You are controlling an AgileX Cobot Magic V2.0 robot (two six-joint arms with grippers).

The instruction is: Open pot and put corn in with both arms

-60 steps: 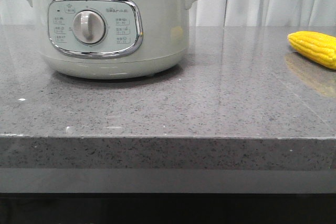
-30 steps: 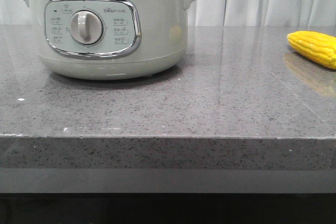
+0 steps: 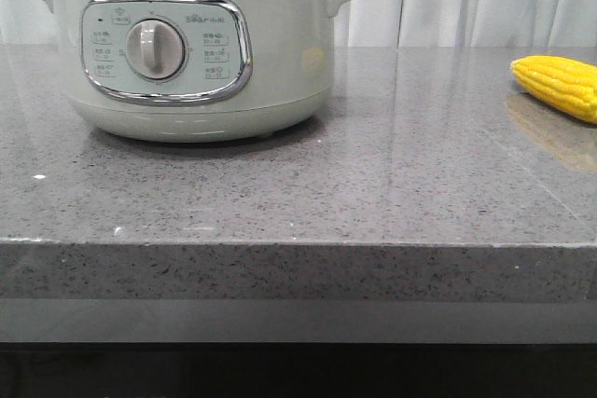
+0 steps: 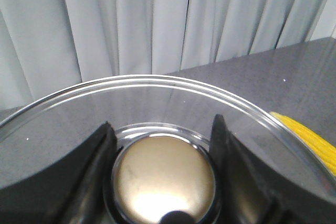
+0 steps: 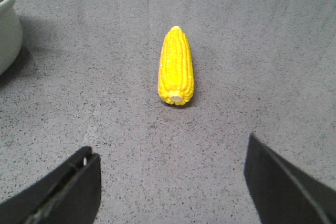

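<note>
A: Judging by the large pale greenish-white electric pot (image 3: 191, 53) on the grey speckled stone counter (image 3: 373, 202), is the lid off?

B: It looks so. The front view shows only its steel rim, and the left gripper (image 4: 163, 174) has both black fingers clamped around the gold knob (image 4: 164, 179) of a clear glass lid (image 4: 157, 90) (curtains show straight through the glass).

A: And the corn?

B: Not in yet. The bright yellow corn cob (image 5: 176, 66) lies flat on the counter, well to the right of the pot and apart from it.

A: Right arm?

B: The right gripper (image 5: 170, 187) hangs near the cob with jaws spread wide, holding nothing. Grasping, carrying and dropping it in all remain.
</note>
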